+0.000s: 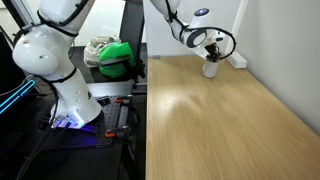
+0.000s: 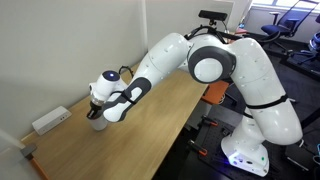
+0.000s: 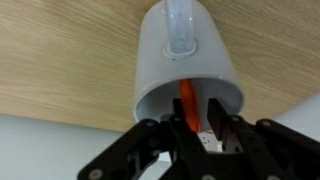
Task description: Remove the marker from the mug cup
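Now hovering the black two-fingered claw (image 3: 200, 128) directly above the small light grey-white cylindrical mug cup (image 3: 185, 60), fingers (image 3: 228, 125) pointing down at its open rim. Holding those fingers narrowly apart, a slim gap showing between them in the wrist view; not being able to tell whether pinching anything. Finding the thin red-orange marker (image 3: 187, 98) standing inside the mug cup against its inner wall, its upper end showing at the rim close beside one finger. Seeing the mug cup (image 1: 210, 69) sitting upright on the light wooden table (image 1: 220, 120), the table's wall-side edge running near the mug cup (image 2: 97, 124) in both exterior views. Noting the flat white rectangular block (image 1: 238, 60) lying just beside the mug cup, apart from it
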You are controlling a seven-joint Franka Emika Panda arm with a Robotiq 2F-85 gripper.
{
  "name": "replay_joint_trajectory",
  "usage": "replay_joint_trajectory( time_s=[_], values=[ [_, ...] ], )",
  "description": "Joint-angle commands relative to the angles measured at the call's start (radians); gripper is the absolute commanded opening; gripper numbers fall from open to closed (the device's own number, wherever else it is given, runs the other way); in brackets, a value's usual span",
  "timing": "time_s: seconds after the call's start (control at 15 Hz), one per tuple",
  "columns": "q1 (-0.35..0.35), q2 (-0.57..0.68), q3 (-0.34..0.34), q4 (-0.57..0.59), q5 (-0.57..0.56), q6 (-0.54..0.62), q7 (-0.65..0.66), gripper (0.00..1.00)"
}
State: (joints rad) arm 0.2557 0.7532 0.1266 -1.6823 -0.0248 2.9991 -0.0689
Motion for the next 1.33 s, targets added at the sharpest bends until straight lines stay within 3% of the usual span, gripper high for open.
replay_joint_trajectory(
  time_s=[0.0,0.13,0.2,0.33,0.47,1.27],
  values=[
    [-0.025,0.019,0.028,0.043,0.000,-0.046,0.007,0.31],
    [-0.029,0.025,0.033,0.050,0.000,-0.048,0.006,0.22],
    [-0.031,0.028,0.036,0.053,0.000,-0.049,0.005,0.06],
    [-0.033,0.033,0.039,0.058,0.000,-0.050,0.005,0.01],
    [-0.035,0.033,0.040,0.059,0.000,-0.049,0.006,0.04],
    [-0.001,0.001,0.011,0.010,-0.013,-0.006,0.023,0.04]
  ],
)
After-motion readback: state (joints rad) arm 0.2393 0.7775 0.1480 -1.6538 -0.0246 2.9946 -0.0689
